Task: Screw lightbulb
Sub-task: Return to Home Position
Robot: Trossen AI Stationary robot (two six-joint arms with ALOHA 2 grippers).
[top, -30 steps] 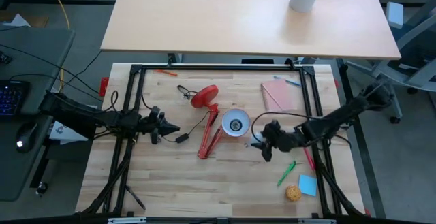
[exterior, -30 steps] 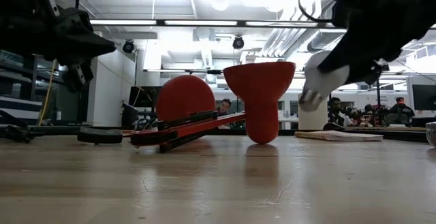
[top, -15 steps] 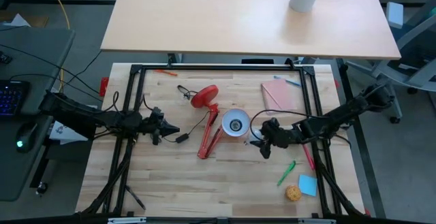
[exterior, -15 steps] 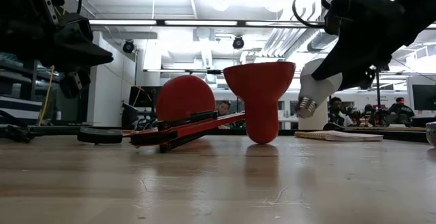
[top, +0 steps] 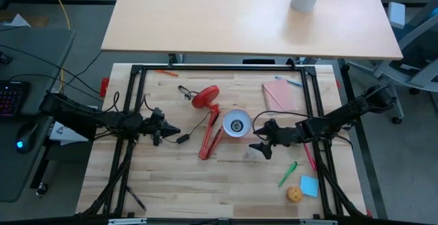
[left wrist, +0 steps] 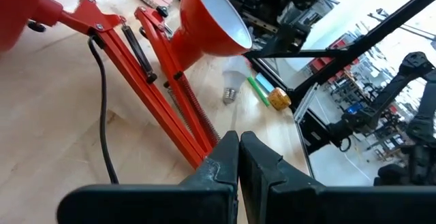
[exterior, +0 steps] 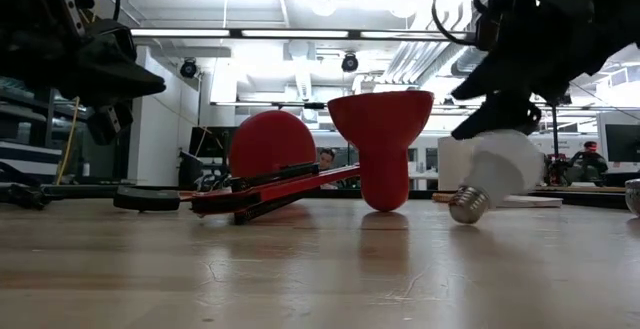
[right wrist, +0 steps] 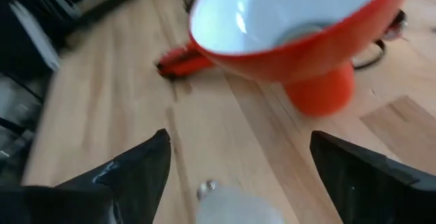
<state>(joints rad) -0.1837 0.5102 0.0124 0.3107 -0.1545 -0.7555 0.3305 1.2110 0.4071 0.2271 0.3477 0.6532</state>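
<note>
**Left.** The left tool [top: 175, 130] hovers low over the left part of the pale wooden table [top: 205, 184]. Its two dark fingers [left wrist: 221, 157] are pressed together with nothing between them, and they point towards the lamp. This arm waits.

**Centre.** A red metal desk lamp [top: 209, 137] lies collapsed on the table. Its round base is on the far side, and its folded arm runs towards the near side. Its bell-shaped shade [top: 237, 124], white inside, opens upward, and the socket in it is empty.

**Right of centre.** The small white pear-shaped lightbulb [exterior: 497, 172] is in the air low over the table just to the right of the shade and apart from it. It is tipped so that its grey screw base [exterior: 467, 205] points left and down to the wood. The right tool [right wrist: 240, 142] hangs directly above the lightbulb. Its fingers are spread wide on either side and grip nothing.

**Step in hand.** The arm's retreat to its rest pose probably goes best if the right tool:
- rises straight up before it swings right, and
- keeps its fingers apart until it is clear of the glass.

A sideways brush could set the round lightbulb rolling towards the shade or towards the green marker [top: 287, 174] nearer the front edge.
</note>
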